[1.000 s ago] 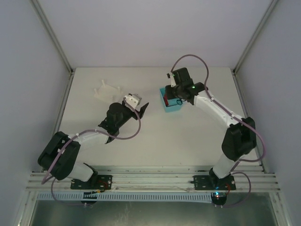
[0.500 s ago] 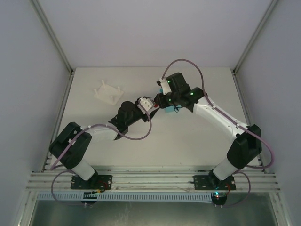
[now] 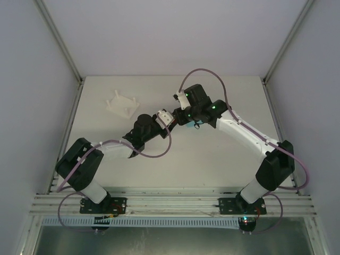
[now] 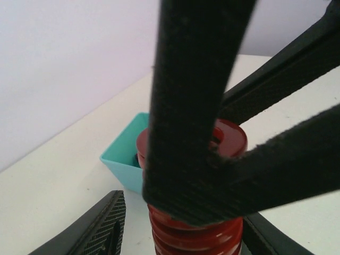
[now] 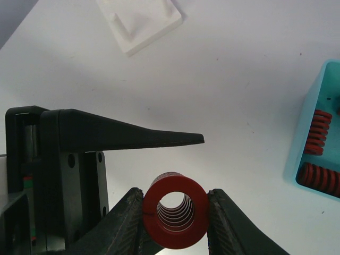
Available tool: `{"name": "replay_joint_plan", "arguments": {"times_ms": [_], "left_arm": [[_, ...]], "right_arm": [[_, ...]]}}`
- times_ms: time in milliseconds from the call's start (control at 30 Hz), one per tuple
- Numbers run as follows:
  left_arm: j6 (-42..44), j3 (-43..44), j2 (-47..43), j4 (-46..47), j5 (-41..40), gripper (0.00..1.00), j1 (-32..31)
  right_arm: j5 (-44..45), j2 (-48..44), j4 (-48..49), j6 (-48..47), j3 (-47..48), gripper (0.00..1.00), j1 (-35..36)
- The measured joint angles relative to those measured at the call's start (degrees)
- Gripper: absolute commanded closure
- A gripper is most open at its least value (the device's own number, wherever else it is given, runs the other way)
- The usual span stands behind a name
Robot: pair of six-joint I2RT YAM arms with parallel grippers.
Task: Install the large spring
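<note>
My right gripper (image 5: 175, 220) is shut on the large red spring (image 5: 175, 204), which I look down through end-on. In the left wrist view the spring (image 4: 194, 236) hangs upright, gripped by the right gripper's black fingers (image 4: 196, 106). My left gripper (image 4: 180, 234) is open, with one finger (image 4: 103, 228) on each side of the spring's lower part; the left finger stands clear of it. In the top view both grippers meet mid-table, the left (image 3: 169, 118) and the right (image 3: 180, 118). The white base (image 3: 122, 103) with pegs lies at the back left.
A teal bin (image 5: 319, 154) holding other red springs (image 5: 316, 133) sits just right of the grippers; it is mostly hidden under the right arm in the top view. The enclosure walls stand on three sides.
My right gripper has left the teal bin and moved left with the spring. My left arm has swung right to meet it. Little has moved in the last half second.
</note>
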Motion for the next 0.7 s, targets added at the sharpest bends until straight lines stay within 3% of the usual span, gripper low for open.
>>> {"name": "replay_joint_plan", "arguments": {"times_ms": [267,467,700], "left_arm": [[-1.8,0.0,-0.1,-1.1,0.3,0.47,0.0],[-3.5,-0.1,-0.4,-0.6,0.6,0.36,0.2],[-4.9,-3.4,-3.0,4.6,1.5,0.39,0.6]], "right_arm": [[0.6,1.3,-1.5,-0.3,1.2,0.88,0.2],[1.0,2.3,-2.5,-0.7,2.2,0.88,0.5],[0.5,2.8,-3.3,-0.7,2.2,0.88,1.1]]}}
